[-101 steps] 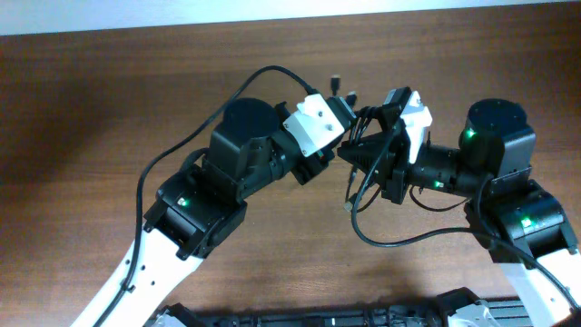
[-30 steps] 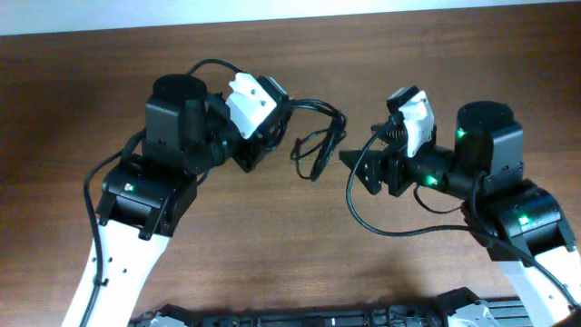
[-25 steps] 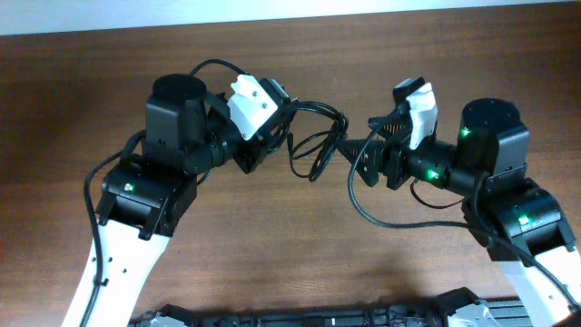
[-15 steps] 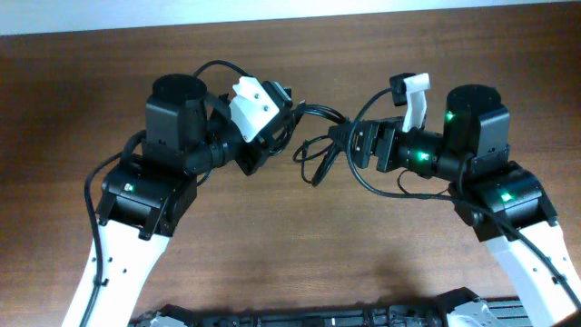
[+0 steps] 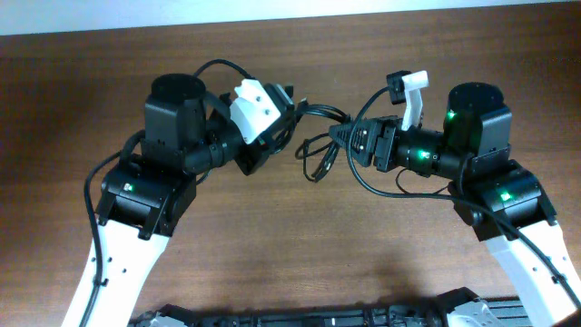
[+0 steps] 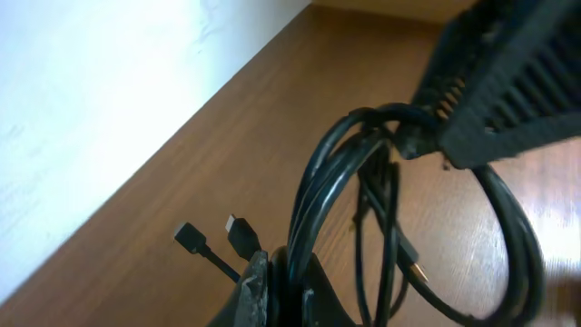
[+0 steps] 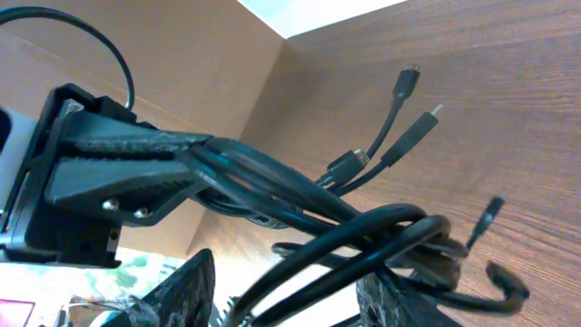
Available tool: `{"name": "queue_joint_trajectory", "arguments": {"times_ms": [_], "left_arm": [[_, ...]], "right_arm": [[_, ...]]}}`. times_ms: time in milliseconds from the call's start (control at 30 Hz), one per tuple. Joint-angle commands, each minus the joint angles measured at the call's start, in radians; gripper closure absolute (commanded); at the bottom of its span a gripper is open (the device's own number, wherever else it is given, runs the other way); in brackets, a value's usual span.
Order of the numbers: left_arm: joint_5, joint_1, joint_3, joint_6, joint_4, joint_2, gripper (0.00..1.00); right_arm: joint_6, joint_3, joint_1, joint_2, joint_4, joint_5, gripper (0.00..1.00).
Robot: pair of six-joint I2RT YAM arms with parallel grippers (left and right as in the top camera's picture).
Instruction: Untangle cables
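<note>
The cables point(image 5: 318, 150) are thin glossy black cords hanging in loose loops above the table between my two arms. My left gripper point(image 5: 289, 114) is shut on several strands at the bundle's left end. The left wrist view shows the strands point(image 6: 313, 195) rising from the left gripper point(image 6: 283, 274), with two plug ends point(image 6: 238, 232) and a metallic tip point(image 6: 418, 270) beyond. My right gripper point(image 5: 345, 139) is at the bundle's right side. In the right wrist view its fingers point(image 7: 189, 289) stand apart, and the cable strands point(image 7: 363, 238) cross the gap of the right gripper point(image 7: 289, 280) unpinched.
The wooden table point(image 5: 290, 263) lies below the hanging bundle. A pale wall strip point(image 5: 272, 11) runs along the far edge. Thicker black wires point(image 5: 390, 195) fixed to the right arm loop under its wrist. Loose plug ends point(image 7: 413, 74) dangle over the wood.
My right gripper has moved left to the bundle, turned, and its jaws have opened around the strands. The left arm has kept its grip and moved left.
</note>
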State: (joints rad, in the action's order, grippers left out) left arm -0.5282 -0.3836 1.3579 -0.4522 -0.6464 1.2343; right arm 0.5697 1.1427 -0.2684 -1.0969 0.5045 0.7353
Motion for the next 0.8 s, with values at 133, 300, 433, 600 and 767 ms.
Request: {"name": "queue_joint_trajectory", "arguments": {"times_ms": [133,300,433,600,767], "left_arm": [[-0.139,0.004,0.015,-0.126,0.010,-0.009,1.00],[-0.138,0.004,0.015,-0.125,0.010,-0.009,1.00],[-0.072,0.004,0.015,-0.103,0.009,-0.009,1.00],[0.149,0.005,0.015,0.090,0.009,-0.009,1.00],[0.325,0.005,0.015,0.241,-0.019,-0.009,1.00]], "right_arm": [[-0.003,0.017,0.000,-0.012,-0.005,-0.006,0.70],[-0.004,0.017,0.000,-0.012,-0.005,-0.006,0.96],[-0.058,0.017,0.000,-0.009,-0.027,0.036,0.96],[-0.121,0.017,0.000,0.000,-0.174,0.171,0.96],[-0.121,0.017,0.000,0.028,-0.277,0.170,0.96]]}}
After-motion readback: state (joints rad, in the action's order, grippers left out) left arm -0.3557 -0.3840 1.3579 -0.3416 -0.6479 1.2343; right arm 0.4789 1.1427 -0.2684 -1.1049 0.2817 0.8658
